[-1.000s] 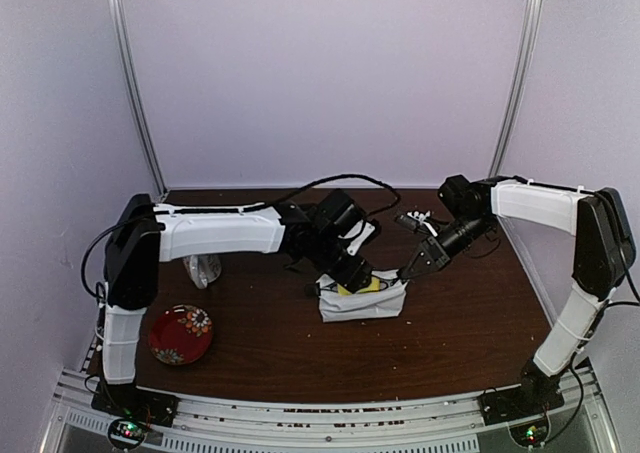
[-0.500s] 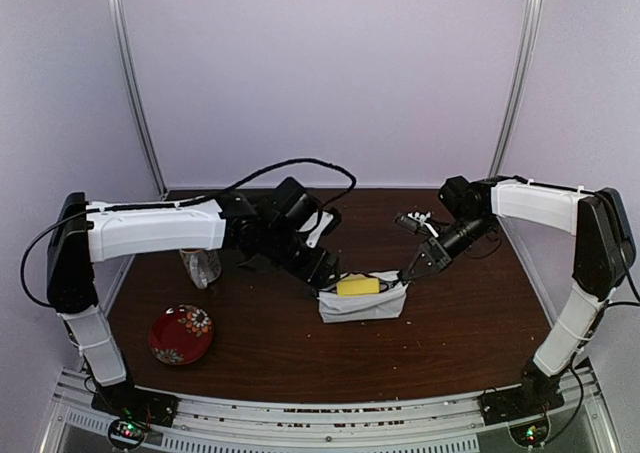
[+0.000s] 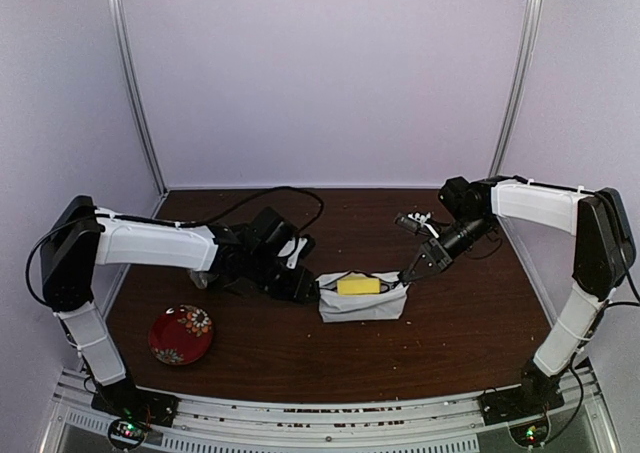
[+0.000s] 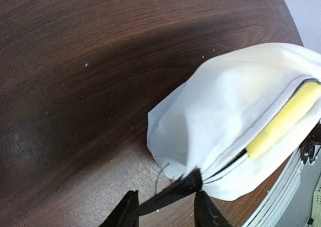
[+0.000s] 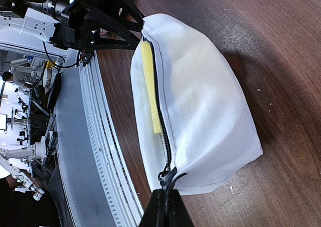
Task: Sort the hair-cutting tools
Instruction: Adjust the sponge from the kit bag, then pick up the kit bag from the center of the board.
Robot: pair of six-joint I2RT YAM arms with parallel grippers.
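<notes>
Left pincer (image 4: pixel 166 203) has dropped to the white pouch's (image 4: pixel 215 111) 9 o'clock tab (image 4: pixel 173 189), jaws apart; right pincer (image 5: pixel 165 207) clamps the 3 o'clock zipper pull (image 5: pixel 165 176), probably to spread the mouth for tools

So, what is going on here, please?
Both arms are handling the white pouch. The right end effector is shut on its zipper end. The left end effector has its jaws open around the black tab at the other end, not clamped yet. A yellow sponge sticks out of the open zipper.
</notes>
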